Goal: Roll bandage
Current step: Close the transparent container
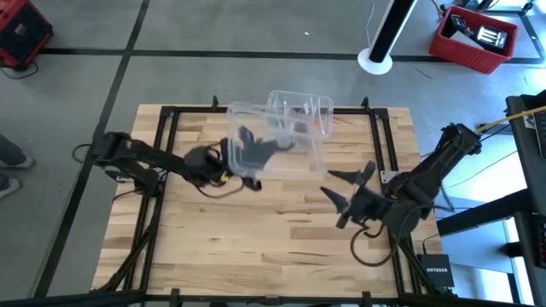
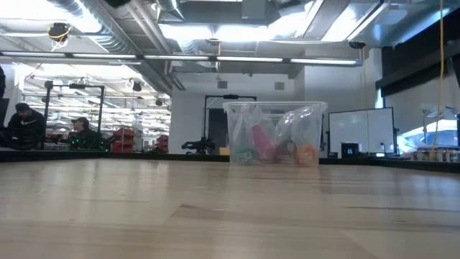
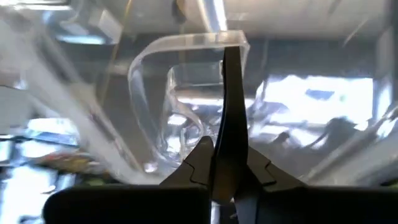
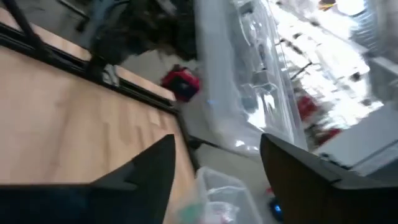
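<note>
Your right pincer (image 1: 348,189) is hanging wide and empty near you. Farther out, your left pincer (image 1: 256,150) is pinching the clear box's (image 1: 294,128) wall—1 slip is risking spilling the pink bandage (image 2: 262,144) inside.

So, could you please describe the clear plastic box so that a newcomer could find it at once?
Start at the wooden table and look to its far edge, near the middle. The box stands there, see-through with colourful items inside, while a separate clear piece is held up by the left claw.

Box (image 1: 300,115) at table (image 1: 256,247) rear; lid (image 1: 273,158) just before it (tilted).
</note>
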